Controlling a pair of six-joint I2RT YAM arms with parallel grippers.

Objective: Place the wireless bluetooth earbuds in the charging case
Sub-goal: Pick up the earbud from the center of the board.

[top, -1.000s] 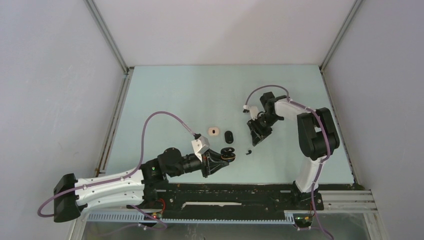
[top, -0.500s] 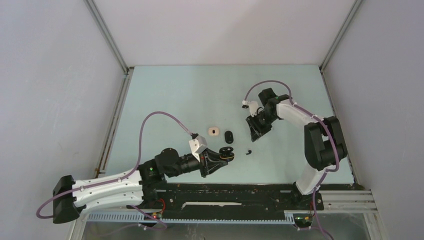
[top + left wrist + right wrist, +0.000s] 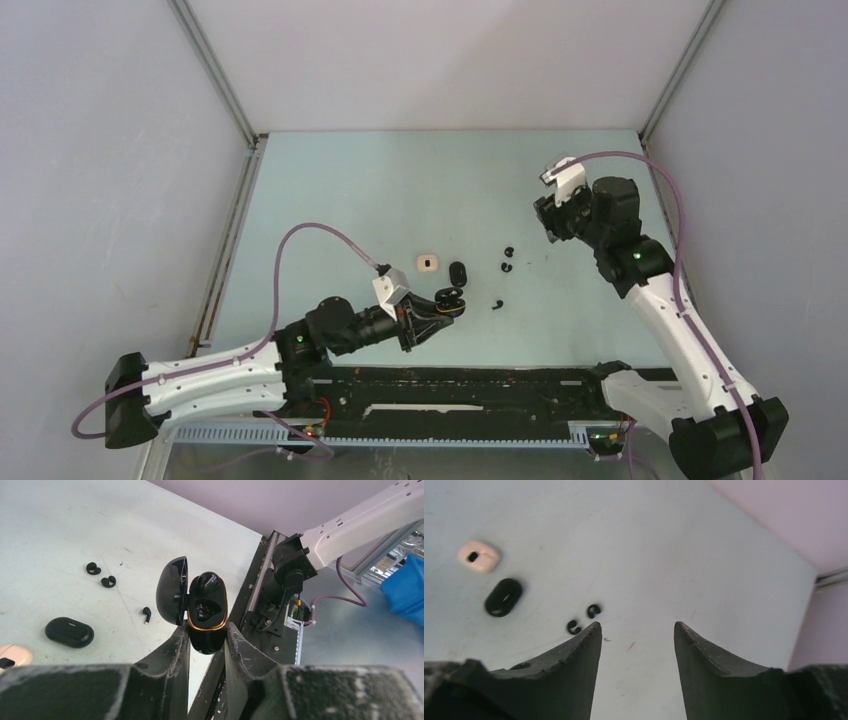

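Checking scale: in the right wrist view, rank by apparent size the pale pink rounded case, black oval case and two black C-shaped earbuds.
1. pale pink rounded case and black oval case, about alike.
2. black C-shaped earbuds, alike.

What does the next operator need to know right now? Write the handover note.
Left gripper: shut on the open charging case, lid swung back.
Right gripper: open, empty, raised off the table.
Two hook-shaped earbuds lie side by side on the table; a small stemmed earbud lies nearer the held case.
A closed black case and a pink case lie nearby.
Done: case gripped and open. Left: every visible earbud is loose; seat them.
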